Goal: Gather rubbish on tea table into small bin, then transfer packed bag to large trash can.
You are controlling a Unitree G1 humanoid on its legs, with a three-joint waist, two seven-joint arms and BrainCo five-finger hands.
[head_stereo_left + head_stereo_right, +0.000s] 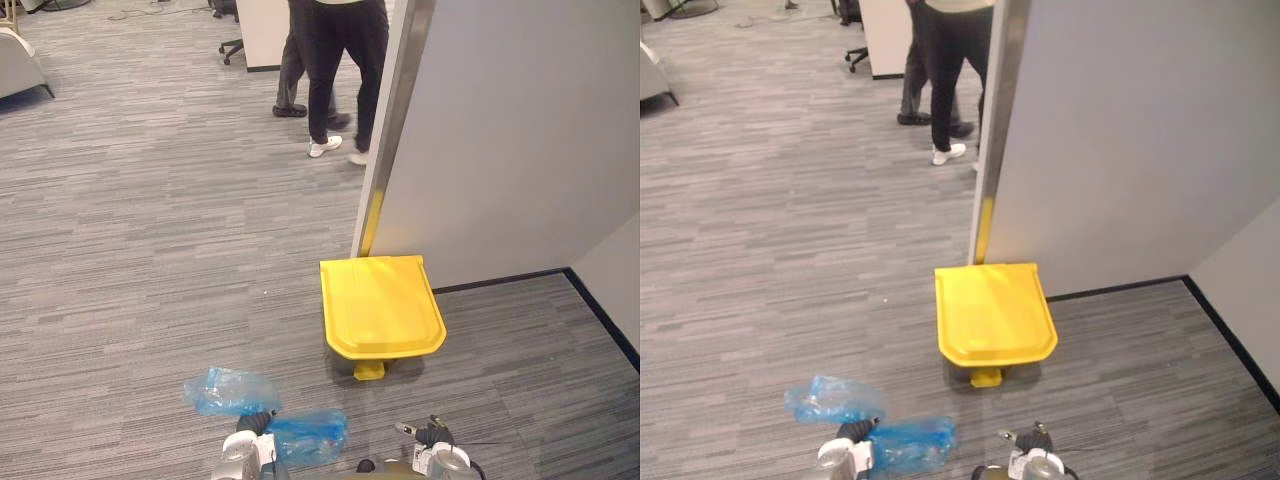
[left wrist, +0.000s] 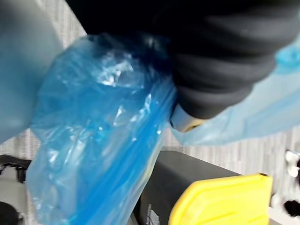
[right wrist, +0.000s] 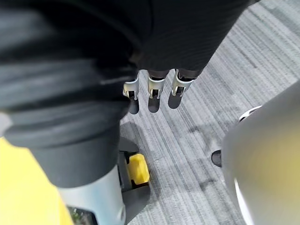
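Blue rubbish bag: thin, crinkled, see-through plastic, carried above the floor at the left robot hand, one puff on each side of the dark ribbed cover.
Left robot hand, hold: the plastic bunches round it; how far it is closed cannot be told.
Left wrist view: the film from very close, glossy with creases and a darker blue fold down its middle; past it the dark can body and a corner of the yellow lid.
Right robot hand: low in the eye views, to the right of the bag, apart from it and from the can.
Right wrist view: its fingers hang straight and slack in a row over the carpet, with nothing in them.
Large trash can: just ahead of both hands; the lid is smooth yellow plastic, flat, closed, with rounded front corners.
Pedal: a small yellow block at the can's foot, set in a black frame that the right wrist view shows.
Floor: grey carpet with fine streaks.
Partition: plain grey panel behind the can, with a shiny metal edge strip.
Person: dark trousers and white shoes, standing beyond the partition's edge, seen from the eye views.
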